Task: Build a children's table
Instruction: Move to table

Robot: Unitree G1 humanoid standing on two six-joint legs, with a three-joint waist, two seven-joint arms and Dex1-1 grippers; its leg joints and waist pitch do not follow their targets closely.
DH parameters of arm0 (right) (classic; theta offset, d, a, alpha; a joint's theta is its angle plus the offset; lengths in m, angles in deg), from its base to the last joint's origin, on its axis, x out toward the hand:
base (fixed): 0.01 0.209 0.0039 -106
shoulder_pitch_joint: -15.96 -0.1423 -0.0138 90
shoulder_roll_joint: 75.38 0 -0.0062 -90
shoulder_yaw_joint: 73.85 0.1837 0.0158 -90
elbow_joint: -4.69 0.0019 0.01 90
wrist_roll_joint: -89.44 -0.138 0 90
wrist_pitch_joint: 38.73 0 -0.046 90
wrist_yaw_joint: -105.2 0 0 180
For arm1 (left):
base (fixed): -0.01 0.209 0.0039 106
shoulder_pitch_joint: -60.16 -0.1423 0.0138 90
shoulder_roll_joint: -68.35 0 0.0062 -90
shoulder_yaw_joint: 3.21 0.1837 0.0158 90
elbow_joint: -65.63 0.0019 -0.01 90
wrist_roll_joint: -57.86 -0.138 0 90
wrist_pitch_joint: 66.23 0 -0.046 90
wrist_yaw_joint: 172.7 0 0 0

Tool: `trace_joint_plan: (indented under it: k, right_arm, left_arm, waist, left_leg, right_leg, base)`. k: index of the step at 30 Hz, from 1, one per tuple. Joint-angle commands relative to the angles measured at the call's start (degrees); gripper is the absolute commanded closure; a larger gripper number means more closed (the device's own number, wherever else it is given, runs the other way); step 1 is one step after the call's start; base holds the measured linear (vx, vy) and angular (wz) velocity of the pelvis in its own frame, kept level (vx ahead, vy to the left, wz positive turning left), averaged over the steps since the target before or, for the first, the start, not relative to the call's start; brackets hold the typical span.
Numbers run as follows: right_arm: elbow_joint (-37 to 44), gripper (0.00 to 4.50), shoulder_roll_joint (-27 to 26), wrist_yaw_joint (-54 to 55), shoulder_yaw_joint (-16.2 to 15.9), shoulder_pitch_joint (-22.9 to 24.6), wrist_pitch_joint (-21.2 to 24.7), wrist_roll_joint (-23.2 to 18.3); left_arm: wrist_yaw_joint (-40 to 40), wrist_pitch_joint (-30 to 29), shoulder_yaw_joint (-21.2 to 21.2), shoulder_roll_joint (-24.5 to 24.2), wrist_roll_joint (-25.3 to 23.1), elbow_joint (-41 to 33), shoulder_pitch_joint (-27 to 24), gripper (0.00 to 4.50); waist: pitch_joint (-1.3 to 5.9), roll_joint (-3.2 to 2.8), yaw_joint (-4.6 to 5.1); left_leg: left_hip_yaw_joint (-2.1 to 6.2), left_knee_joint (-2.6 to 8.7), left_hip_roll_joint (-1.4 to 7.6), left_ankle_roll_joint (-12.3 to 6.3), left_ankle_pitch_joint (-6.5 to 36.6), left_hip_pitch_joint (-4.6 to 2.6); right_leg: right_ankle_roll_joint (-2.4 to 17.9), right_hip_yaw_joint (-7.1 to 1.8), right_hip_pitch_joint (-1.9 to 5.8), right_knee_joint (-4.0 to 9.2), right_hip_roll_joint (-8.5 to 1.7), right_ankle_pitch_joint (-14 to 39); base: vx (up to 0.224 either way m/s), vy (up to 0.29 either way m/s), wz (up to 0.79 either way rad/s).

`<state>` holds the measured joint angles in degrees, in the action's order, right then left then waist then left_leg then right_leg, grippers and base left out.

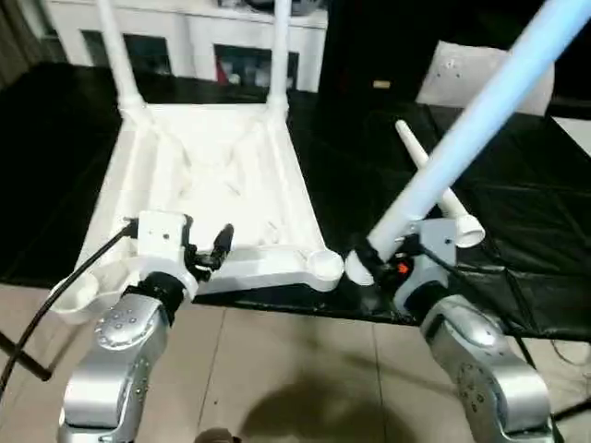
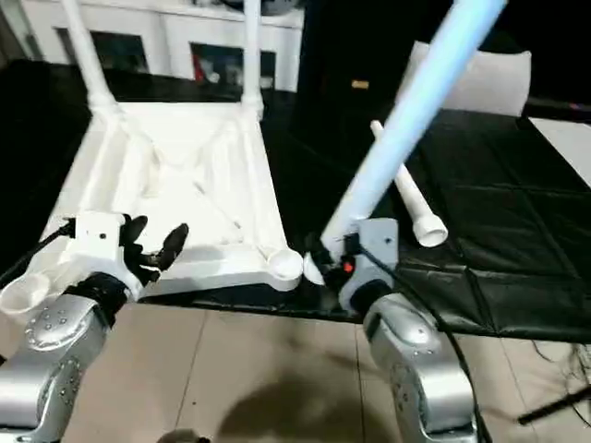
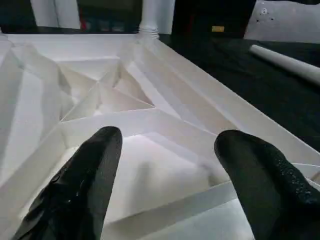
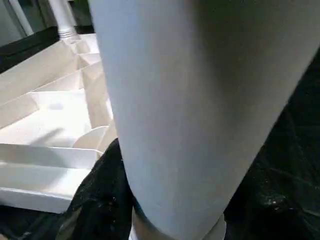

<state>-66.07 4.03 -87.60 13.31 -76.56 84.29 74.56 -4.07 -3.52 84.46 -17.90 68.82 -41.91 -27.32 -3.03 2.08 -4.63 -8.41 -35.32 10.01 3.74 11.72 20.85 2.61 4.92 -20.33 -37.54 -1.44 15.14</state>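
Tabletop (image 1: 222, 175) ribbed, white plastic; right end effector (image 1: 369, 261) grips smooth tapered leg (image 1: 471, 125).

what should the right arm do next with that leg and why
Probably swing the held leg upright and bring its lower end over the empty near corner socket. The right gripper holds it tilted beside that socket; two far legs already stand.

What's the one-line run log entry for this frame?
tabletop: upside down, two far legs fitted | right gripper: holding third leg tilted, beside near socket | left gripper: open over near edge | fourth leg: lying on mat
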Motion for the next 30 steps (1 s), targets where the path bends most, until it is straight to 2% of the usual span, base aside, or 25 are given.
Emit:
trace_joint_plan:
  k: [1, 2, 4, 5, 7, 9, 10, 11, 12, 13, 14, 15, 16, 17, 18, 19, 20, 21, 22, 23, 24, 25, 26, 27, 30]
  right_arm:
    - [-0.74, 2.59, 0.40, -0.07, 0.07, -1.12, -1.11, 0.59]
    - [-0.91, 2.59, 0.44, -0.10, -0.01, -1.18, -1.21, 0.63]
    - [-1.10, 2.59, 0.54, -0.23, 0.01, -1.24, -1.40, 0.62]
    - [-1.16, 2.59, 0.56, -0.30, 0.04, -1.25, -1.48, 0.63]
    - [-1.35, 2.59, 0.69, -0.51, -0.04, -1.20, -1.52, 0.61]
    - [-1.49, 2.59, 0.80, -0.60, -0.14, -1.15, -1.48, 0.56]
    - [-1.74, 2.59, 0.87, -0.67, -0.19, -1.14, -1.72, 0.64]
    - [-1.76, 2.59, 0.86, -0.67, -0.19, -1.14, -1.77, 0.65]
    - [-1.82, 2.59, 0.81, -0.68, -0.19, -1.15, -1.94, 0.70]
    - [-1.93, 2.59, 0.78, -0.73, -0.09, -1.17, -2.12, 0.63]
    - [-1.94, 2.59, 0.80, -0.78, -0.10, -1.18, -2.21, 0.64]
    - [-1.94, 2.59, 0.91, -0.89, -0.15, -1.18, -2.43, 0.71]
    - [-1.94, 2.59, 1.01, -0.97, -0.23, -1.14, -2.69, 0.78]
    - [-1.93, 2.59, 1.05, -0.99, -0.23, -1.12, -2.75, 0.77]
    - [-1.92, 2.59, 1.14, -1.05, -0.22, -1.08, -2.92, 0.76]
    - [-1.75, 2.59, 1.29, -1.20, -0.20, -0.85, -3.14, 0.67]
    - [-1.70, 2.59, 1.32, -1.22, -0.21, -0.79, -3.17, 0.65]
    - [-1.65, 2.59, 1.35, -1.25, -0.23, -0.72, -3.20, 0.62]
    - [-1.65, 2.59, 1.49, -1.40, -0.33, -0.55, -3.32, 0.58]
    - [-1.68, 2.59, 1.54, -1.45, -0.38, -0.51, -3.39, 0.59]
    - [-1.74, 2.59, 1.63, -1.53, -0.45, -0.46, -3.51, 0.61]
    - [-1.78, 2.59, 1.74, -1.61, -0.44, -0.39, -3.58, 0.54]
    - [-1.78, 2.59, 1.75, -1.62, -0.44, -0.38, -3.58, 0.54]
    - [-1.74, 2.59, 1.92, -1.71, -0.42, -0.26, -3.68, 0.55]
    - [-1.81, 2.59, 1.99, -1.94, -0.41, -0.15, -3.96, 0.99]
  left_arm:
    - [-0.75, -0.31, 0.35, -0.40, -0.13, -0.98, 0.41, 0.93]
    - [-0.80, -0.32, 0.33, -0.48, -0.20, -0.99, 0.38, 0.93]
    - [-1.09, -0.33, 0.58, -0.66, -0.33, -1.04, 0.25, 0.93]
    - [-1.20, -0.34, 0.62, -0.66, -0.38, -1.06, 0.22, 0.93]
    - [-1.65, -0.34, 1.17, -0.96, -0.67, -1.26, 0.08, 0.93]
    - [-1.99, -0.35, 1.62, -1.27, -0.86, -1.37, 0.03, 0.93]
    - [-2.20, -0.38, 2.09, -1.58, -0.94, -1.40, 0.12, 0.93]
    - [-2.24, -0.37, 2.14, -1.62, -0.95, -1.39, 0.14, 0.93]
    - [-2.36, -0.30, 2.28, -1.77, -0.96, -1.36, 0.20, 0.93]
    - [-2.48, -0.27, 2.48, -1.87, -1.00, -1.32, 0.31, 0.93]
    - [-2.53, -0.26, 2.58, -1.91, -1.05, -1.30, 0.36, 0.93]
    - [-2.61, -0.25, 2.81, -2.00, -1.16, -1.25, 0.48, 0.93]
    - [-2.85, -0.22, 3.08, -2.14, -1.32, -1.17, 0.62, 0.93]
    - [-2.88, -0.23, 3.14, -2.14, -1.36, -1.16, 0.64, 0.93]
    - [-2.97, -0.26, 3.30, -2.16, -1.47, -1.12, 0.70, 0.93]
    - [-3.21, -0.30, 3.60, -2.30, -1.64, -1.09, 0.67, 0.93]
    - [-3.27, -0.29, 3.65, -2.36, -1.66, -1.10, 0.64, 0.93]
    - [-3.33, -0.28, 3.71, -2.42, -1.68, -1.10, 0.61, 0.93]
    - [-3.53, -0.24, 3.89, -2.65, -1.76, -1.10, 0.54, 0.93]
    - [-3.58, -0.23, 3.94, -2.72, -1.78, -1.10, 0.53, 0.93]
    - [-3.65, -0.18, 4.05, -2.85, -1.85, -1.11, 0.50, 0.93]
    - [-3.71, -0.15, 4.21, -2.96, -1.93, -1.13, 0.47, 0.93]
    - [-3.72, -0.15, 4.23, -2.98, -1.94, -1.14, 0.46, 0.93]
    - [-3.86, -0.13, 4.50, -3.17, -2.03, -1.29, 0.28, 0.93]
    - [-4.81, -0.25, 4.94, -3.60, -1.67, -1.65, -0.20, 0.93]
  waist:
    - [2.14, -1.24, 0.48]
    - [1.85, -1.07, 0.69]
    - [1.09, -1.08, 0.58]
    - [1.37, -1.11, 0.32]
    - [1.97, -1.10, 0.06]
    - [2.36, -1.37, 0.19]
    - [2.58, -2.24, 0.55]
    - [2.37, -2.10, 1.06]
    - [2.26, -1.52, 1.39]
    - [2.57, -0.55, 1.10]
    - [2.65, -0.47, 0.24]
    - [3.79, -0.18, -2.26]
    - [4.11, -0.50, -2.04]
    - [3.84, -0.45, -1.63]
    - [4.23, -2.36, -0.95]
    - [4.57, -3.63, 0.40]
    - [5.38, -3.80, 1.81]
    - [5.49, -3.24, 4.14]
    - [5.15, -2.35, 4.05]
    - [4.31, -2.33, 4.03]
    - [3.56, -0.33, 3.96]
    - [3.08, 0.76, 2.02]
    - [3.25, 0.79, 1.06]
    - [3.64, 0.60, 0.34]
    - [3.54, -1.19, 1.49]
  left_leg:
    - [1.18, 5.51, 3.75, 1.11, 19.94, -2.02]
    - [1.12, 5.75, 3.60, 1.07, 22.04, -2.16]
    - [0.59, 5.82, 2.90, 0.41, 27.00, -4.04]
    - [0.54, 5.92, 2.87, 0.12, 25.24, -4.29]
    - [0.44, 6.44, 2.96, -0.88, 19.95, -3.52]
    - [0.53, 6.71, 3.42, -1.75, 17.04, -3.93]
    - [-0.10, 6.71, 4.48, -0.12, 17.77, -6.80]
    - [0.67, 7.56, 6.92, 2.07, 20.86, -10.02]
    - [0.94, 8.27, 7.25, 0.75, 21.35, -9.77]
    - [-1.71, 6.65, 4.41, 0.32, 18.34, -8.09]
    - [-3.29, 5.09, 1.53, 1.07, 16.23, -5.82]
    - [-0.86, 0.81, -0.63, -3.47, 8.16, 0.19]
    - [1.22, -0.89, 0.35, -5.13, 1.84, 3.26]
    - [1.27, -0.22, -0.16, -5.40, -0.43, 3.96]
    - [1.73, 2.76, 1.38, -5.33, -3.90, 2.09]
    - [3.82, 3.77, 3.19, -7.44, -6.28, -1.82]
    - [6.86, 3.56, 6.35, -11.75, -8.71, -7.69]
    - [11.43, 4.60, 10.46, -23.50, -14.23, -10.84]
    - [10.32, 3.37, 10.50, -28.95, -17.19, -10.79]
    - [8.15, 3.83, 8.65, -29.05, -15.23, -8.44]
    - [3.04, 3.12, 2.38, -23.89, -4.00, -4.30]
    - [0.20, 0.03, -2.46, -17.36, 4.83, -0.84]
    - [0.85, -1.13, -1.92, -14.22, 5.31, -0.22]
    - [1.83, -2.06, -0.88, -9.99, 2.65, 1.70]
    - [1.94, 2.49, 0.71, -5.47, -6.12, 0.99]
  right_leg:
    - [6.06, -4.15, 2.74, 6.70, -6.42, 13.63]
    - [5.77, -4.04, 3.15, 7.20, -6.28, 17.66]
    - [3.81, -3.66, 3.42, 9.88, -6.43, 31.23]
    - [3.03, -3.74, 4.07, 10.34, -6.63, 32.36]
    - [3.47, -4.03, 5.27, 9.82, -6.34, 26.46]
    - [5.44, -3.83, 5.34, 8.81, -5.81, 18.81]
    - [6.00, -4.41, 3.69, 8.54, -4.73, 17.19]
    - [7.19, -3.67, 1.21, 6.20, -3.88, 12.97]
    - [8.21, -3.54, 1.03, 4.59, -4.56, 7.39]
    - [11.05, -5.44, 2.61, 5.40, -5.32, 1.95]
    - [12.27, -7.62, 5.00, 6.14, -4.85, 0.56]
    - [11.14, -10.99, 10.56, 7.88, -9.34, -4.84]
    - [10.89, -10.70, 11.55, 7.32, -9.71, -9.27]
    - [9.58, -9.29, 11.09, 6.92, -7.56, -11.34]
    - [6.39, -5.61, 8.84, 5.81, -4.71, -12.29]
    - [2.96, -3.03, 6.10, 3.09, -1.70, -10.58]
    - [2.33, -2.04, 0.97, 0.35, -2.08, -7.34]
    - [-0.22, -1.94, -3.47, -2.86, -4.04, 4.11]
    - [-2.14, -3.37, -5.73, -3.49, -5.71, 3.39]
    - [-2.27, -3.25, -5.10, -3.16, -5.54, 0.98]
    - [-0.37, -4.37, -1.11, 3.04, -5.75, -3.40]
    - [3.60, -8.58, 3.56, 7.16, -9.20, 5.36]
    - [6.83, -10.11, 5.24, 8.50, -10.90, 11.18]
    - [10.29, -10.29, 7.65, 8.40, -11.53, 14.91]
    - [10.85, -5.55, 5.52, 5.10, -6.02, 0.91]
  base:
    - [0.000, 0.000, 0.00]
    - [0.000, 0.000, 0.00]
    - [0.000, 0.000, 0.00]
    - [0.000, 0.000, 0.00]
    - [0.030, 0.009, 0.01]
    - [0.064, 0.016, 0.02]
    - [0.070, 0.015, -0.12]
    - [0.070, 0.015, -0.12]
    - [0.085, 0.003, -0.30]
    - [0.112, -0.009, -0.31]
    - [0.112, -0.009, -0.31]
    - [0.147, -0.009, -0.15]
    - [0.135, -0.005, -0.08]
    - [0.135, -0.005, -0.08]
    - [0.097, 0.031, -0.11]
    - [0.168, 0.023, 0.05]
    - [0.168, 0.023, 0.05]
    - [0.159, -0.002, 0.06]
    - [0.070, 0.015, 0.04]
    - [0.070, 0.015, 0.04]
    - [0.052, -0.014, 0.08]
    - [0.034, -0.056, 0.05]
    - [0.034, -0.056, 0.05]
    - [0.041, -0.070, 0.03]
    - [0.036, -0.036, -0.05]
